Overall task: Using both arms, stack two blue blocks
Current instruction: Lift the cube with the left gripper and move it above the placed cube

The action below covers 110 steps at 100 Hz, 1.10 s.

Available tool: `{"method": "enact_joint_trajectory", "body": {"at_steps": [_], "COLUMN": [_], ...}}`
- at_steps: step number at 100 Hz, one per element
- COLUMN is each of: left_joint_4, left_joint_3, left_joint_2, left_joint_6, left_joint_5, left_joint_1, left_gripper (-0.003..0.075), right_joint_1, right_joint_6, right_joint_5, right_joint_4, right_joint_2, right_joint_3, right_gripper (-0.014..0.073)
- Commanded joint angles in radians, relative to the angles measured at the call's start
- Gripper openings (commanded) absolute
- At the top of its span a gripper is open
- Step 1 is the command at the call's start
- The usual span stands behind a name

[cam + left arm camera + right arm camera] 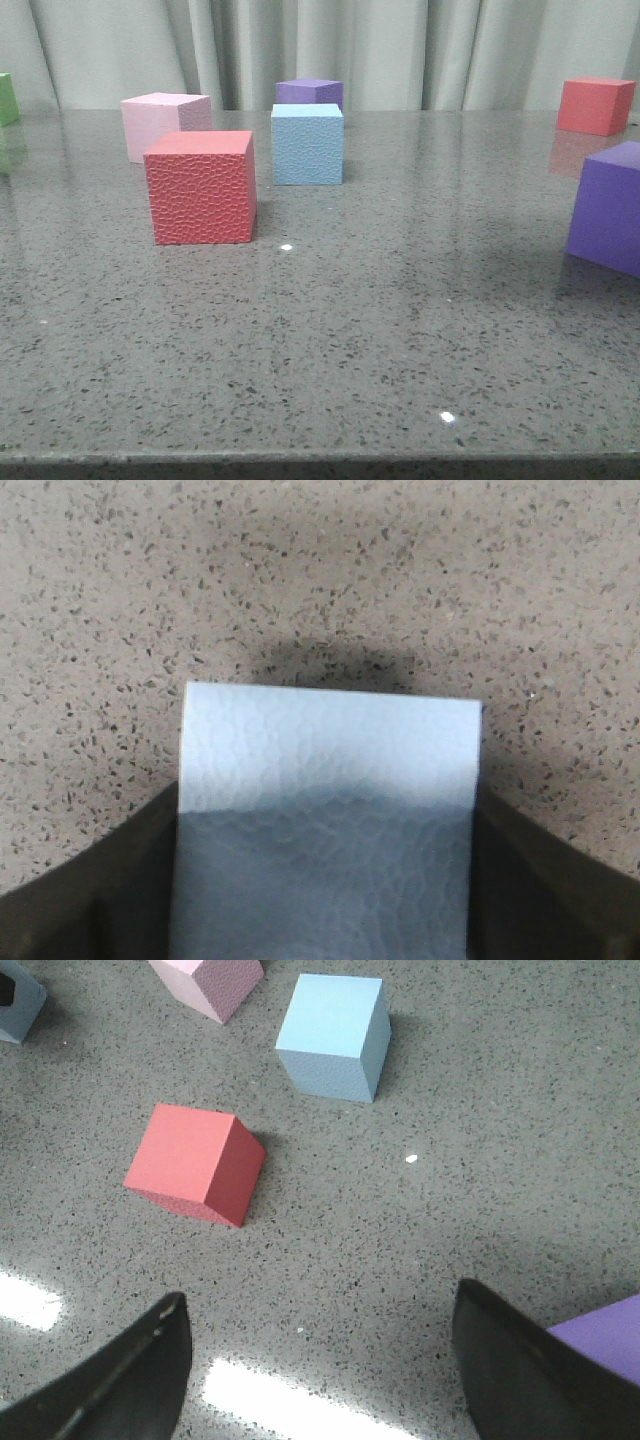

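The left pincer point(320, 900) is clamped on a smooth blue block point(325, 810) above the speckled surface point(320, 570). It should carry it level and lower it squarely onto the pebbled blue block point(308, 145) behind the red cube point(201, 188). The right pincer point(320, 1360) hangs wide apart and empty, looking down at both.

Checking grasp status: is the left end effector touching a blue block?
Touching. Left wrist view: both fingers press against the sides of the blue block, no gap visible.
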Motion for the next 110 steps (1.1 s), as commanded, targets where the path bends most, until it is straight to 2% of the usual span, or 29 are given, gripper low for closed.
{"method": "enact_joint_trajectory", "body": {"at_steps": [1,21,45,59,83,110], "left_joint_4": [-0.008,-0.040,-0.060,-0.061,-0.032,0.085], "left_joint_3": [-0.032,-0.086,-0.262,-0.371,-0.505,-0.533], "left_joint_2": [-0.046,-0.046,-0.057,-0.057,-0.057,-0.047], "left_joint_6": [0.000,0.000,-0.165,-0.244,-0.390,-0.599], "left_joint_5": [-0.026,0.025,0.166,0.270,0.328,0.320], "left_joint_1": [0.001,0.001,-0.017,-0.064,-0.251,-0.512], "left_gripper": [0.0351,0.0348,0.0348,0.0348,0.0348,0.0347], "right_joint_1": [-0.001,-0.001,-0.001,-0.001,-0.001,-0.004], "right_joint_6": [-0.007,-0.007,-0.007,-0.007,-0.006,-0.006], "right_joint_5": [-0.064,-0.079,-0.102,-0.120,-0.185,-0.220], "right_joint_4": [-0.010,-0.018,-0.097,-0.150,-0.192,-0.200], "right_joint_2": [-0.026,-0.026,-0.047,-0.076,-0.153,-0.259], "right_joint_3": [-0.026,-0.026,-0.024,0.000,0.118,0.238], "right_gripper": [0.0549,0.0549,0.0549,0.0549,0.0549,0.0549]}}
